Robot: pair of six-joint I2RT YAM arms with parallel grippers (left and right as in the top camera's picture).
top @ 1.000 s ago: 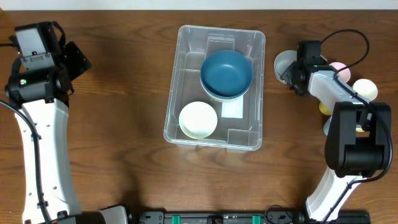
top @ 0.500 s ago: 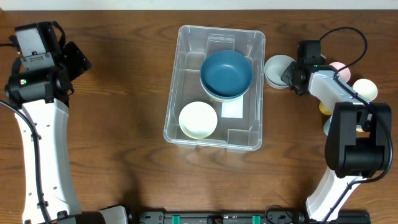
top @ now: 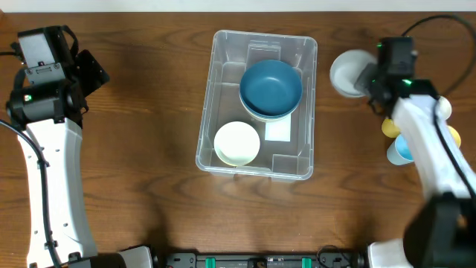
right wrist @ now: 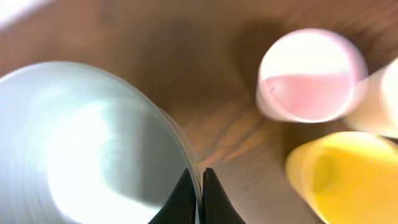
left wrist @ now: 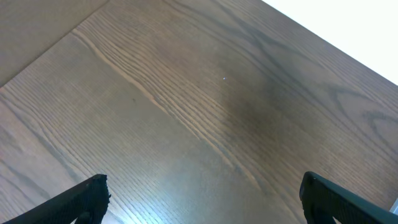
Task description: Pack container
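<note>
The clear plastic container sits mid-table with a dark blue bowl and a cream bowl inside. My right gripper is shut on the rim of a pale grey bowl, held just right of the container's far right corner. In the right wrist view the fingers pinch that bowl's rim. My left gripper is open and empty over bare wood at the far left.
A pink cup, a yellow cup and a cream cup stand on the table right of the grey bowl. A light blue cup and the yellow cup show beside the right arm.
The right arm has lifted and swung, carrying the pale grey bowl; its view is blurred with motion. The left arm has not moved.
</note>
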